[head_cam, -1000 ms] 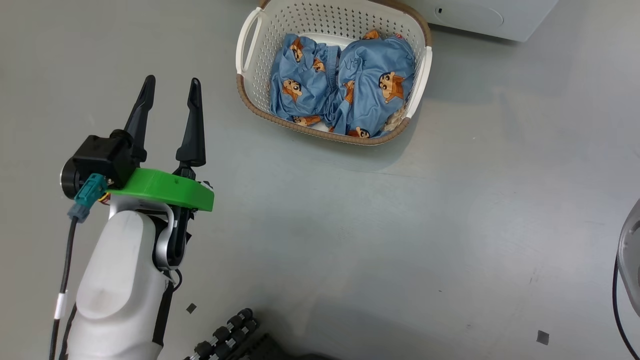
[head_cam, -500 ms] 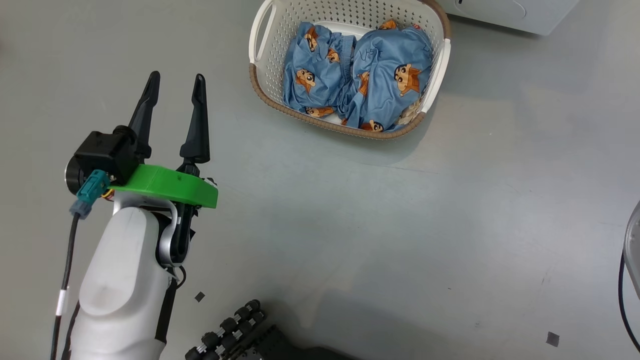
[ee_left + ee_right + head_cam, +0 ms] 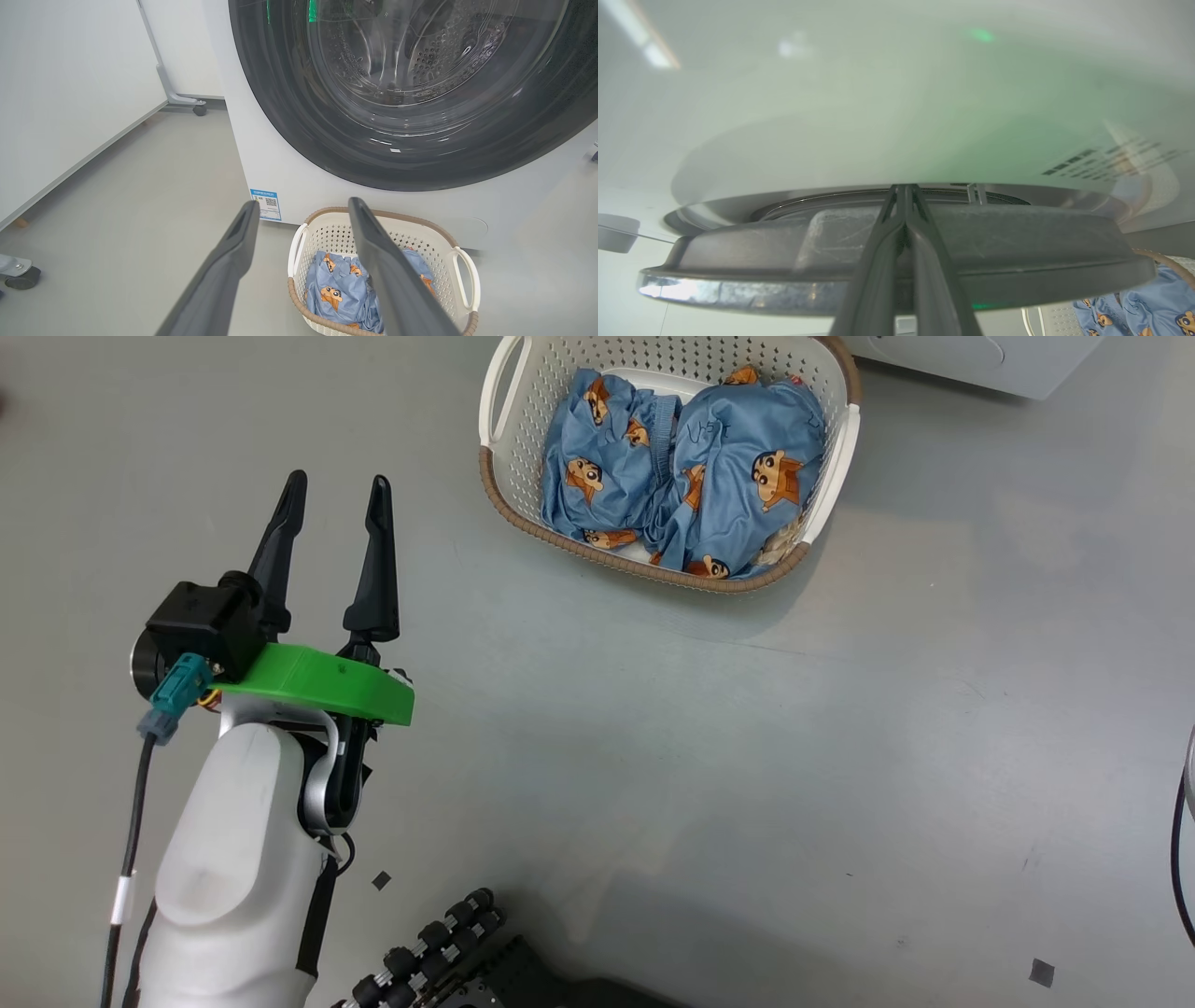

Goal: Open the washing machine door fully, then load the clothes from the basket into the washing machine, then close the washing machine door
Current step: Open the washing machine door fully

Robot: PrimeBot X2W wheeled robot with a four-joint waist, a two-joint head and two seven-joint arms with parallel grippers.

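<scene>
Head view: the basket [image 3: 579,549] stands on the grey floor [image 3: 747,756], close in front of the washing machine [image 3: 980,364], whose white corner shows at the top right.
Laundry: the clothes [image 3: 709,476] lie inside the basket in two blue lumps side by side, covering most of its bottom.
Left arm: the left gripper [image 3: 338,481] hangs over bare floor well to the left of the basket. Its jaws stand apart with nothing between them.
Robot base: black rollers [image 3: 439,943] sit at the bottom edge, just right of the pale forearm.
Left wrist view: the left gripper [image 3: 303,205] looks at the machine's white front [image 3: 280,186]. The basket [image 3: 327,212] is below the door, and the right-hand finger crosses in front of the clothes [image 3: 331,289].
Door: the washing machine door [image 3: 289,116] shows its glossy black rim and clear bowl, with the drum's holes visible through the glass. From this side I cannot tell whether it is ajar.
Label: a blue-bordered sticker [image 3: 266,204] is low on the front, left of the basket.
Right wrist view: the right gripper [image 3: 904,187] has its jaws pressed together with no gap and nothing seen between them. The tips reach the upper edge of the door's grey moulded side [image 3: 1017,252], which has a chrome band below.
Corner: a patch of the clothes [image 3: 1134,308] shows at the lower right.
</scene>
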